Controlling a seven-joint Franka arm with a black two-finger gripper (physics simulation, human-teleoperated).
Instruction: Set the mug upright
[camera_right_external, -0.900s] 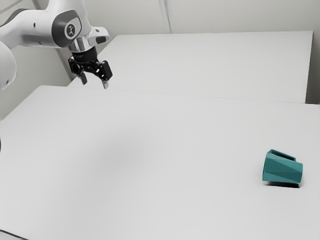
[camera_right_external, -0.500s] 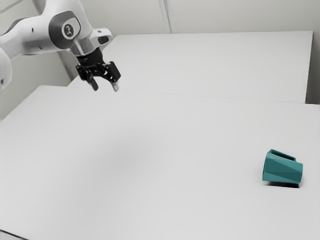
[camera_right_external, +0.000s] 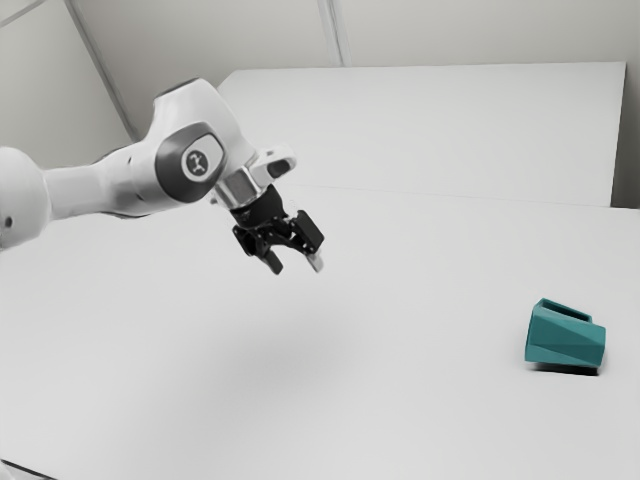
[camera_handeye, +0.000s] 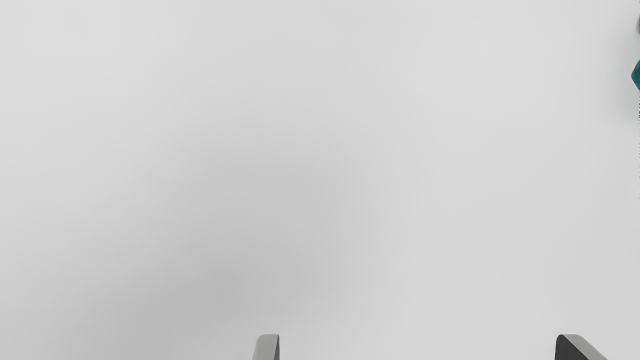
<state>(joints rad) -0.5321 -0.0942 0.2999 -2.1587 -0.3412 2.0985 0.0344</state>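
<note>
My gripper (camera_right_external: 296, 267) hangs above the white table in the exterior view, well toward the exterior view's left of the mug. It is open, with nothing between its fingers. A teal faceted mug (camera_right_external: 565, 337) lies on its side at the exterior view's right, its handle on the upper side. In the wrist view the two fingertips of the gripper (camera_handeye: 417, 347) stand wide apart, and a small teal piece of the mug (camera_handeye: 636, 76) shows at the picture's edge.
The white tabletop (camera_right_external: 420, 380) spreads between the gripper and the mug. Behind it is another white surface (camera_right_external: 430, 130), with pale walls around. A dark thin line (camera_right_external: 28, 470) runs at the exterior view's lower left corner.
My arm has swung toward the exterior view's right and lower in the picture, bringing the open gripper nearer to the mug. The mug has not moved.
</note>
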